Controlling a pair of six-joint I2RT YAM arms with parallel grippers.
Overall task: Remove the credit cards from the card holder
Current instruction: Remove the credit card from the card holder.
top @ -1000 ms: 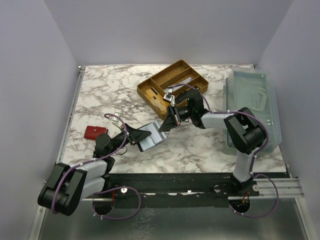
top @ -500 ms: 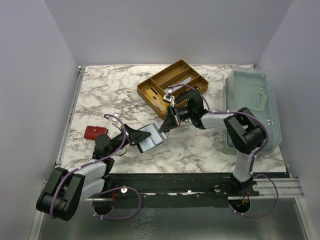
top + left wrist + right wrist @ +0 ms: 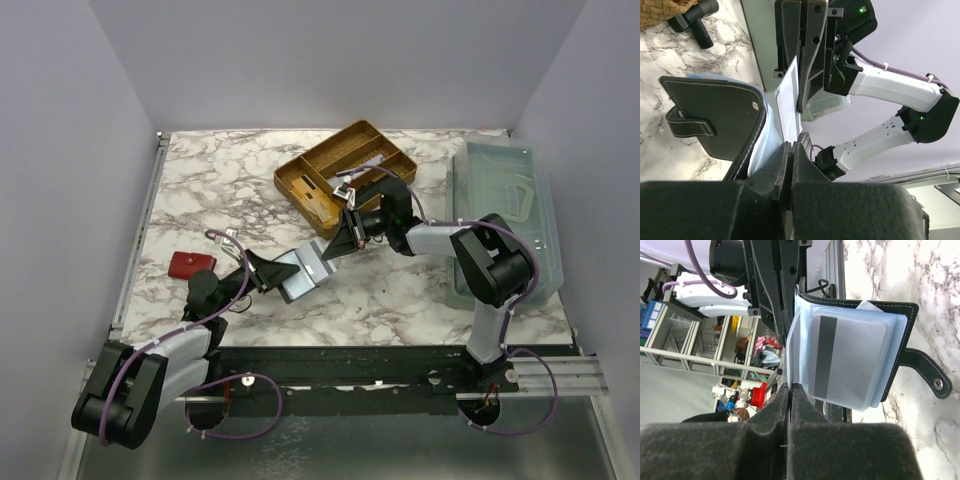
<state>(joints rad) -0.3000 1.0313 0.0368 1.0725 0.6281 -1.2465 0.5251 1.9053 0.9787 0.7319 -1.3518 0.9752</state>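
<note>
The left gripper (image 3: pixel 276 272) clamps the card holder's (image 3: pixel 715 120) near-left edge, while the right gripper (image 3: pixel 330 250), pinched onto a credit card's (image 3: pixel 789 102) far-right edge, seems placed to draw it far-right.

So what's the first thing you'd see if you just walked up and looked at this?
The left gripper and right gripper meet in the middle, both pinched shut on the open black card holder. In the right wrist view a pale credit card with a dark stripe shows in its clear sleeve. A golden tray sits behind, a clear bin to the right.
</note>
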